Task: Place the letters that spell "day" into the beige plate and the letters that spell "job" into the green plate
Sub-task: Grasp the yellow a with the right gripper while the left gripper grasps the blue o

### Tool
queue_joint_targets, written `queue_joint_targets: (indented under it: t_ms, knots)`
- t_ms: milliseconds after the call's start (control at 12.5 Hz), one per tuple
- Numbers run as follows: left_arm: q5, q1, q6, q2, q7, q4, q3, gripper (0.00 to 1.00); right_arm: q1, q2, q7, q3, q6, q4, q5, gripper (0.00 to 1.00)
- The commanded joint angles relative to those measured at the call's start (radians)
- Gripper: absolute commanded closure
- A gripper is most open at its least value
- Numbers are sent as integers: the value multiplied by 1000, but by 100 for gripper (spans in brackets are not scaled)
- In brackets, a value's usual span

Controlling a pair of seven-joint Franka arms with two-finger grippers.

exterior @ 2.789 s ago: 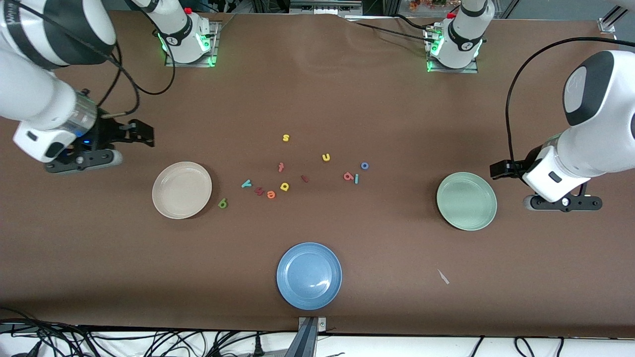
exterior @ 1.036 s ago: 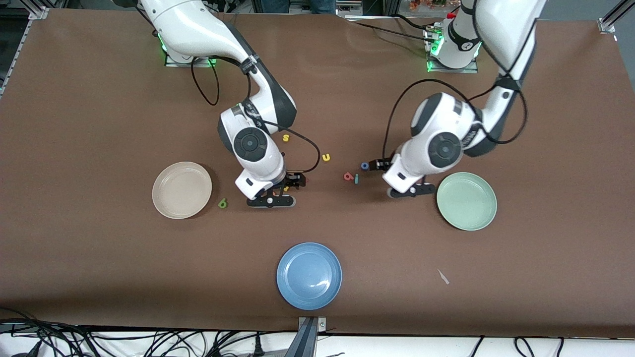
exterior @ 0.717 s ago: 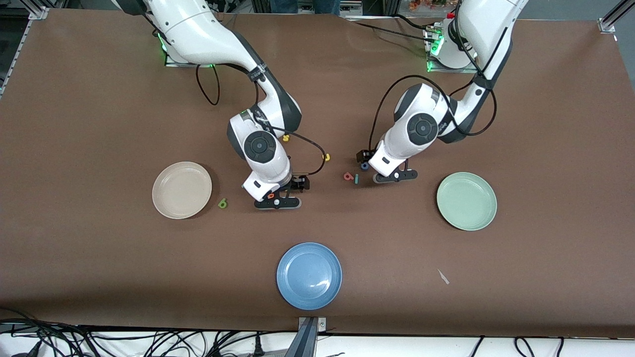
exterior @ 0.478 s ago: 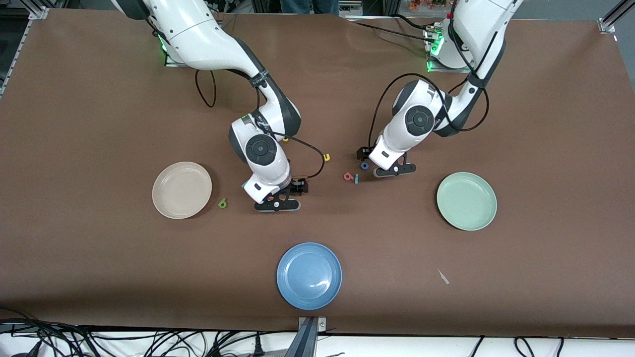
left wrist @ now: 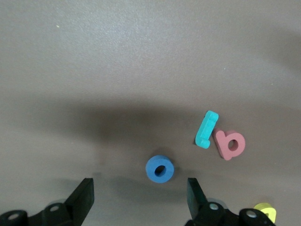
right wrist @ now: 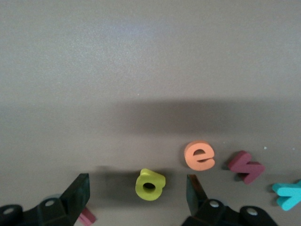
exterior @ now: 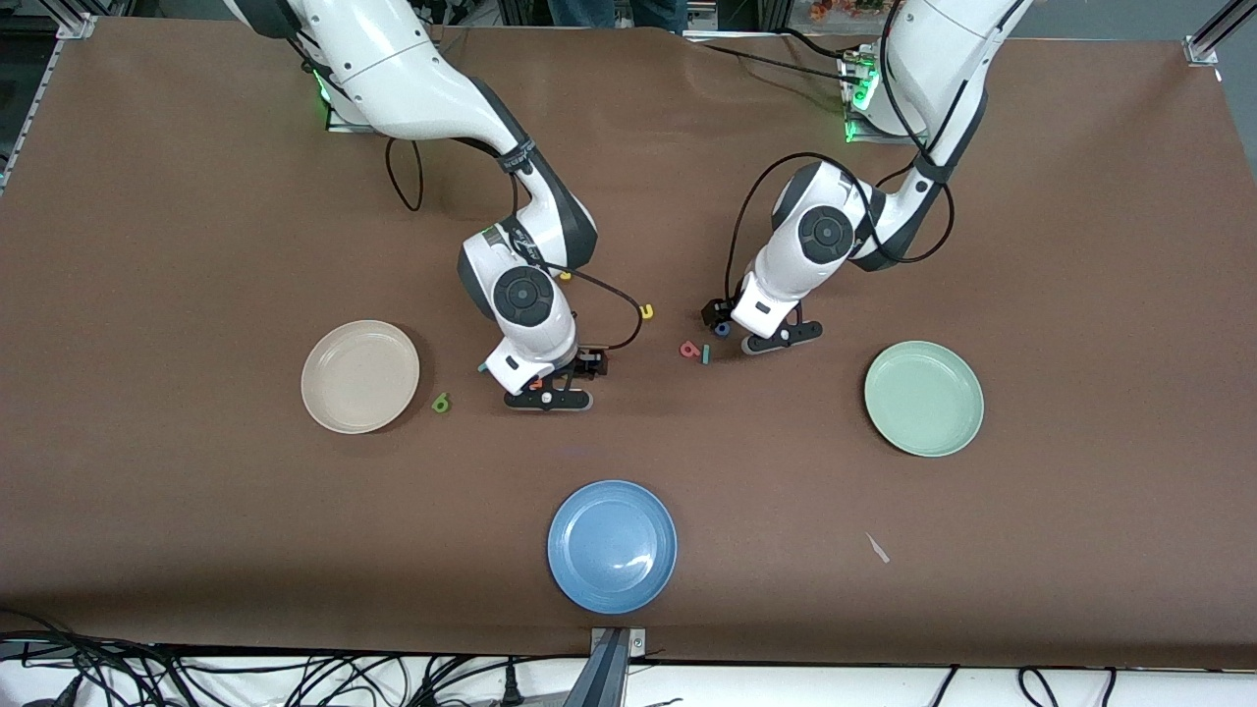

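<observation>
Left claw (left wrist: 140,195) apart over blue "o" (left wrist: 160,169); right claw (right wrist: 137,193) apart over yellow "a" (right wrist: 150,184); orange "e" (right wrist: 200,156) beside.

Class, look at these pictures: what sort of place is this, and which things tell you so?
Most likely a robotics lab: two white arms bolted to a brown-covered table, loose cables along its edge, and plates such as the blue plate laid out with toy letters.

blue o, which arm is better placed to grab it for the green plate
Left. The left gripper is open right over the blue o, which sits between its fingers, and the green plate lies toward that arm's end of the table. The right gripper is open over the yellow a instead.
</observation>
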Motion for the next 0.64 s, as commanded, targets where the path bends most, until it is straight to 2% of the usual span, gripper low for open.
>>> queue_joint_targets:
  t_ms: [0, 80, 159, 398, 558]
  knots:
    - [-14, -26, 8, 34, -18, 43, 14, 14, 6, -22, 30, -3, 14, -37, -11, 8]
    - [-14, -29, 5, 32, -17, 42, 14, 23, 6, -20, 30, -3, 14, -37, -6, 8]
    - [-12, -31, 0, 32, -17, 42, 15, 26, 6, -22, 30, -3, 17, -43, -1, 9]
    - [44, -32, -5, 32, -20, 43, 15, 26, 6, -22, 50, 9, 20, -53, 3, 10]
    - [54, -32, -23, 32, -20, 45, 18, 30, 6, -23, 55, 15, 25, -60, 3, 10]
